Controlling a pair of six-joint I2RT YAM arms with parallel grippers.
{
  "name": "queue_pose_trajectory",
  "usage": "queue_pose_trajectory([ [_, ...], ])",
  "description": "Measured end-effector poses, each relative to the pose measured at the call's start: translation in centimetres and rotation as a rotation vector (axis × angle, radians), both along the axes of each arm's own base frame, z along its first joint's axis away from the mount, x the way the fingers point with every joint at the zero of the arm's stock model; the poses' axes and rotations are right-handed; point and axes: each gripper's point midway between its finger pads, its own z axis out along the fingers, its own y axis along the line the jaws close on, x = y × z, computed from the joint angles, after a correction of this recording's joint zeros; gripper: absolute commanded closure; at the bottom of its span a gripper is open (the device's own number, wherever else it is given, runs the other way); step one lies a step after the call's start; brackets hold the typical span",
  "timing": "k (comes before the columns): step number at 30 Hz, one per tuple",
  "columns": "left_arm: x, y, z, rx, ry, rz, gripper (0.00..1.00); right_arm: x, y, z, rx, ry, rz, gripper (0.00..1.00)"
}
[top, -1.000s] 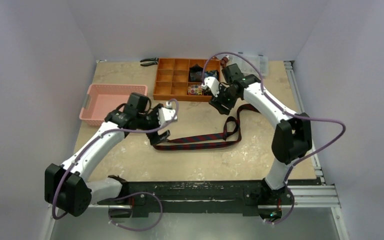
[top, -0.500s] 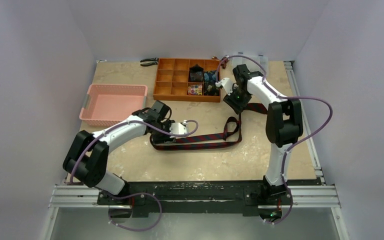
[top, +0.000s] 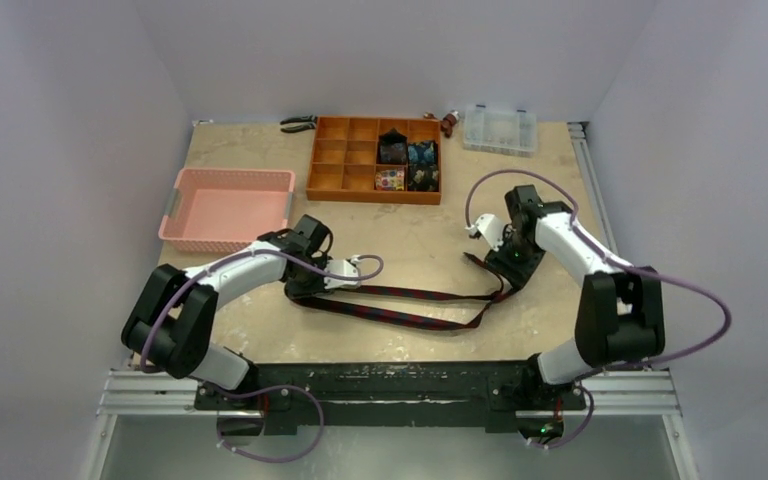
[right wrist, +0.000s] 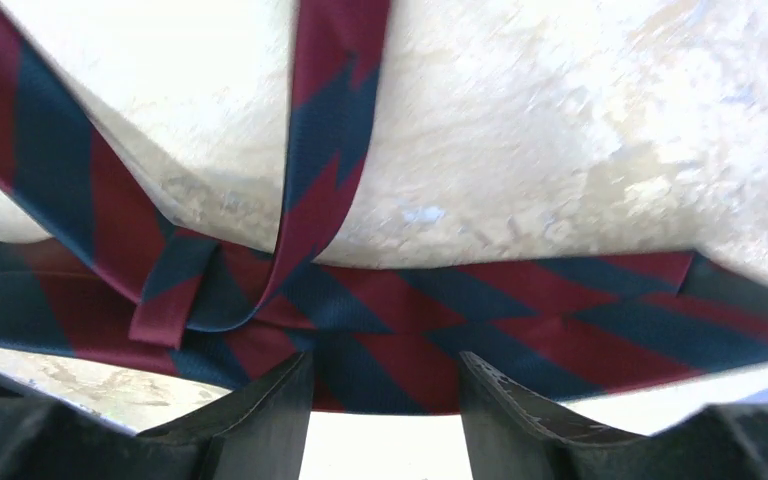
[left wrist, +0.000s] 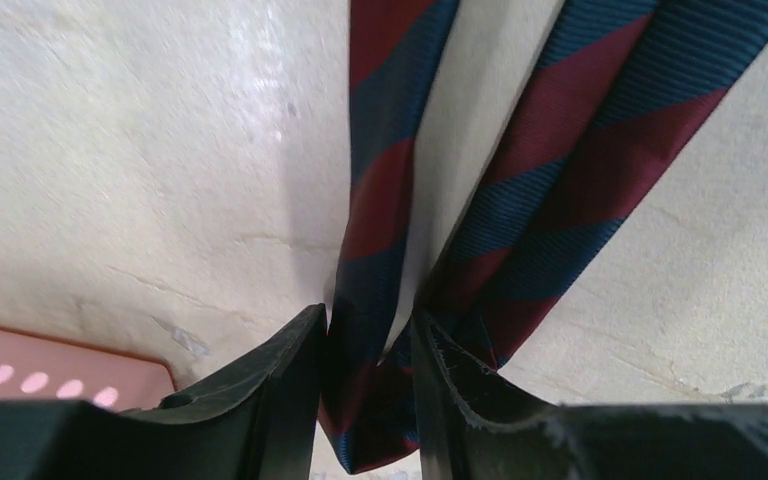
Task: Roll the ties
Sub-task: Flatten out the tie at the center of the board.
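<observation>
The navy tie with red stripes (top: 410, 305) lies stretched in two strands across the front of the table. My left gripper (top: 305, 288) is part open around its folded left end; the left wrist view shows the fold (left wrist: 370, 400) between the jaws (left wrist: 368, 330). My right gripper (top: 505, 268) stands low over the tie's crossed right end. In the right wrist view the jaws (right wrist: 385, 370) are apart, with the wide band (right wrist: 560, 320) lying flat just past the tips. Small rolled ties, black (top: 393, 148), blue (top: 421, 155) and multicoloured (top: 391, 179), sit in the orange tray (top: 360, 196).
A pink basket (top: 175, 235) stands at the left, close behind my left arm; its edge shows in the left wrist view (left wrist: 50, 375). Pliers (top: 298, 123) and a clear plastic box (top: 500, 128) lie at the back edge. Walls close in on both sides.
My right gripper came from the orange tray down to the tie's right end. My left gripper moved left and nearer with the tie's end, and the looped tie is now drawn out long.
</observation>
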Motion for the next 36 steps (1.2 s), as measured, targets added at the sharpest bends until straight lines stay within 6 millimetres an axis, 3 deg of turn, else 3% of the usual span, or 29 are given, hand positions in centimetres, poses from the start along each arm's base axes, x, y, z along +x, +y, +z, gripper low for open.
queue_pose_trajectory([
  [3,-0.4,0.9,-0.1,0.01,0.003,0.025,0.62,-2.6,-0.8,-0.3,-0.014,-0.028,0.006,0.4],
  [6,-0.6,1.3,0.0,0.013,0.002,0.044,0.52,-4.6,-1.3,-1.2,-0.023,-0.033,0.008,0.4],
  [9,-1.1,1.1,0.9,-0.027,0.001,0.053,0.46,-5.6,-1.1,-1.2,0.0,-0.021,0.003,0.4],
  [11,-1.3,0.4,2.4,-0.091,-0.02,0.052,0.43,-5.3,-0.2,-0.3,0.051,-0.038,-0.004,0.39],
  [16,-1.1,-1.8,6.5,-0.258,-0.106,0.052,0.36,-2.2,2.8,5.7,0.222,-0.217,-0.023,0.37],
  [18,-0.6,-2.4,7.2,-0.29,-0.122,0.063,0.36,-1.4,3.6,7.4,0.271,-0.267,-0.04,0.37],
  [20,-0.1,-2.7,7.2,-0.293,-0.115,0.082,0.36,-1.0,4.1,7.7,0.302,-0.268,-0.075,0.38],
  [23,0.6,-2.7,6.3,-0.269,-0.087,0.119,0.35,0.0,4.7,6.4,0.318,-0.197,-0.145,0.41],
  [30,1.4,-2.2,5.0,-0.224,-0.073,0.177,0.35,1.4,4.8,1.1,0.282,-0.046,-0.277,0.45],
  [36,1.9,-1.1,3.7,-0.175,-0.057,0.225,0.35,2.2,4.9,-1.4,0.266,-0.001,-0.333,0.5],
])
